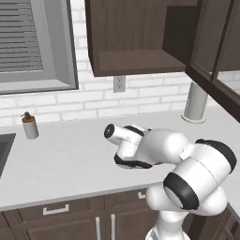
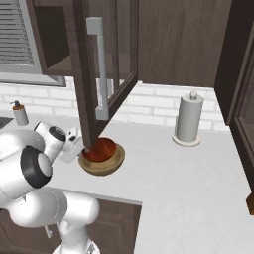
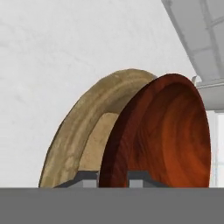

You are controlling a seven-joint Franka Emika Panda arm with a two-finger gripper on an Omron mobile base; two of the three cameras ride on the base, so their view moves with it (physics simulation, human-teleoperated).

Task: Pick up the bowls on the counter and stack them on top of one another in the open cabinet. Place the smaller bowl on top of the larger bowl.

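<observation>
Down low by the bowls, the end effector [image 3: 113,178] has its two fingers pinched on the rim of the smaller bowl [image 3: 168,135], one finger on each side. That red-brown bowl sits inside the larger bowl [image 2: 101,163], the tan wooden one, on the white counter [image 2: 198,188]. A soap bottle [image 2: 20,113] stands far to the left of the bowls, by the wall. The open cabinet [image 1: 136,37] hangs on the wall above the counter, its shelf bare. A paper towel holder [image 2: 189,119] stands well to the right of the bowls.
</observation>
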